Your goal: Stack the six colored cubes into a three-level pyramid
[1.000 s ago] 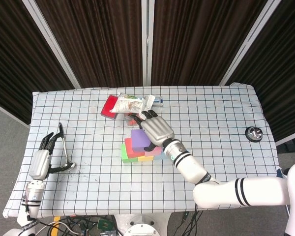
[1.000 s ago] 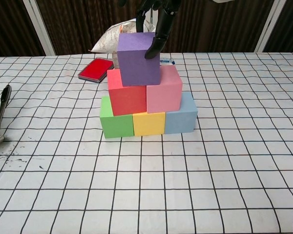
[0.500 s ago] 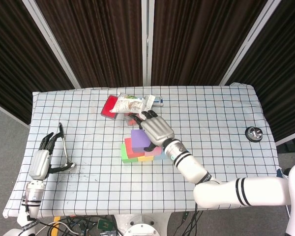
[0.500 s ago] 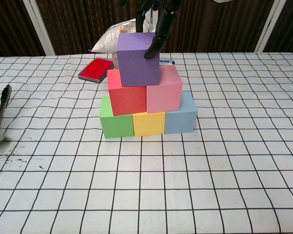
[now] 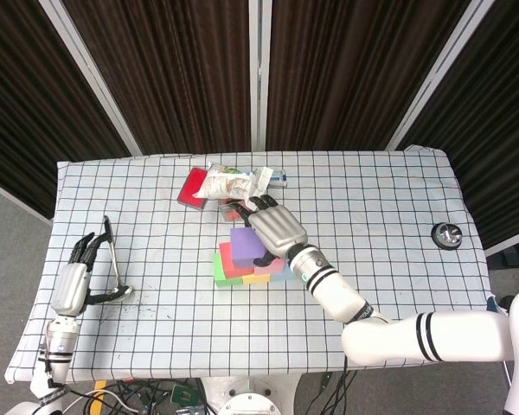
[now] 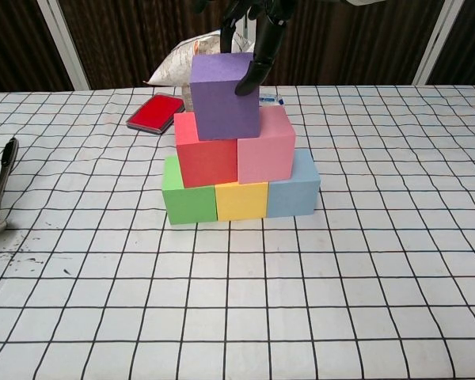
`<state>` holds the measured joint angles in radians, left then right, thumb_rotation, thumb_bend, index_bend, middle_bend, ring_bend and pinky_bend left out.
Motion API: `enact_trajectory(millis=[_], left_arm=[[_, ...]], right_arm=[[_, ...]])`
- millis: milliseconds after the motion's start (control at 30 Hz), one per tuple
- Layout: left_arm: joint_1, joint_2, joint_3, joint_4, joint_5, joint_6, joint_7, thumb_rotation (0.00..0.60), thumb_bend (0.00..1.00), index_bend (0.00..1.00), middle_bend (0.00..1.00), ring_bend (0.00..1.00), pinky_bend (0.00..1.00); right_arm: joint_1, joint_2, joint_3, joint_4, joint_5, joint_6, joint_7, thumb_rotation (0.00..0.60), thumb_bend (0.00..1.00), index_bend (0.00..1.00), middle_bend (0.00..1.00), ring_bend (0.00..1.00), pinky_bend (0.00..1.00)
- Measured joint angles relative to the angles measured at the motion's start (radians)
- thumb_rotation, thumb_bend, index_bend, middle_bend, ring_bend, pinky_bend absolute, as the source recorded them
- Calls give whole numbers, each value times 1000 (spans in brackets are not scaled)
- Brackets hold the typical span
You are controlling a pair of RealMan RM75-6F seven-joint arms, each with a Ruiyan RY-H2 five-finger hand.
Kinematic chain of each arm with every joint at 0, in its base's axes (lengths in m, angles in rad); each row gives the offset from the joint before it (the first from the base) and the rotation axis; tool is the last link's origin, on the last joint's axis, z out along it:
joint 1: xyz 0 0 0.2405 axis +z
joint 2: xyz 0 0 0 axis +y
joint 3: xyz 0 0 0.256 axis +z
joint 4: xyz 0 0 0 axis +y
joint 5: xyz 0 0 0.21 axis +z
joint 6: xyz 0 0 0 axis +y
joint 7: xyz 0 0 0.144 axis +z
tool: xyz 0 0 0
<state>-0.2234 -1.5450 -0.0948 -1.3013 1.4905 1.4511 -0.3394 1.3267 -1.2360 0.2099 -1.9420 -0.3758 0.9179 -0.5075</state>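
The right hand (image 5: 275,226) hovers over the finished pyramid, one fingertip (image 6: 247,84) touching the purple cube (image 6: 225,96), which sits atop the red cube (image 6: 207,161) and pink cube (image 6: 265,146); whether it grips cannot be told. The left hand (image 5: 73,281) hovers open-fingered beside a spoon (image 5: 112,258).

We saw the cubes as matt, soft-looking foam with smooth faces: the purple cube (image 6: 225,96), the red cube (image 6: 207,158), the pink cube (image 6: 265,147), and the green cube (image 6: 188,199), yellow cube (image 6: 241,200) and blue cube (image 6: 294,187). The tablecloth (image 6: 340,261) looked like smooth cloth printed with a black grid. The right hand (image 5: 277,226) had a silvery metallic back and dark matt fingers (image 6: 261,49). The white bag (image 6: 178,63) looked like crinkled plastic.
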Motion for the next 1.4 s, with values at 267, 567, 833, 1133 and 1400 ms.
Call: enact_trajectory(millis=[267, 567, 833, 1133, 1400], left_arm=[[0, 1, 0, -2, -1, -1, 1, 600, 0, 85, 123, 0, 8], [1, 3, 0, -3, 0, 1, 1, 600, 0, 85, 123, 0, 8], [6, 31, -7, -16, 4, 24, 20, 600, 0, 90, 122, 0, 8], [26, 103, 0, -64, 30, 68, 88, 600, 0, 111, 118, 0, 10], [73, 207, 55, -145, 65, 101, 204, 600, 0, 110, 118, 0, 16]], right_arm=[[-3, 4, 0, -1, -6, -9, 11, 600, 56, 0, 151, 0, 0], [-18, 32, 6, -36, -26, 4, 27, 600, 54, 0, 139, 0, 0], [-111, 153, 2, -175, -149, 95, 53, 600, 0, 0, 60, 0, 0], [-398, 289, -150, -316, -496, 422, 2, 600, 0, 0, 0, 0, 0], [-756, 278, -328, -238, -867, 707, 14, 600, 0, 0, 0, 0, 0]])
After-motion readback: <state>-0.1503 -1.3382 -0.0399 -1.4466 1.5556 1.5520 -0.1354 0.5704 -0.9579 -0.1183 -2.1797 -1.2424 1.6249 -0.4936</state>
